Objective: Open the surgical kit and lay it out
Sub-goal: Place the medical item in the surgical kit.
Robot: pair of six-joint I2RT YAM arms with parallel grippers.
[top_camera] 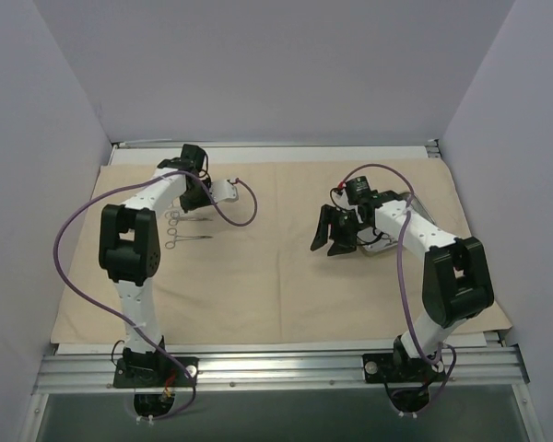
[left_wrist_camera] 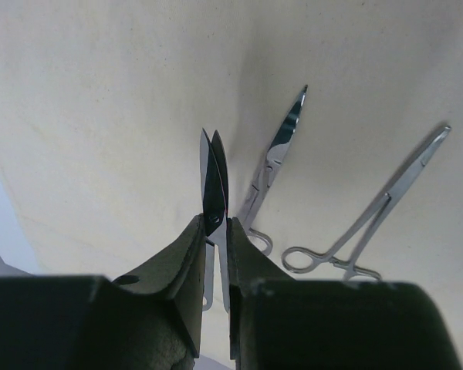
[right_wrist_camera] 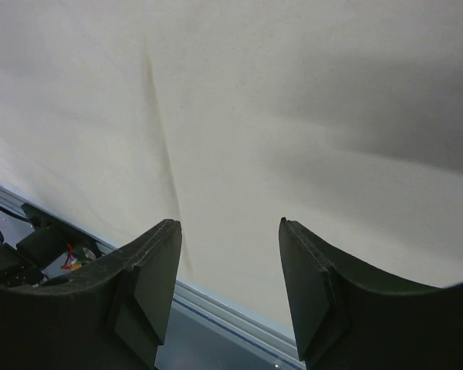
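— Any writing, brand mark or number to read?

— None, in any of the three views.

— Not even a maker's stamp on the scissors (left_wrist_camera: 214,179)?

— The blades show only dark, bare steel; if there is an engraving, it cannot be made out.

— And the cloth wrap (top_camera: 276,276)?

— Plain beige, with no print, tag or label showing.
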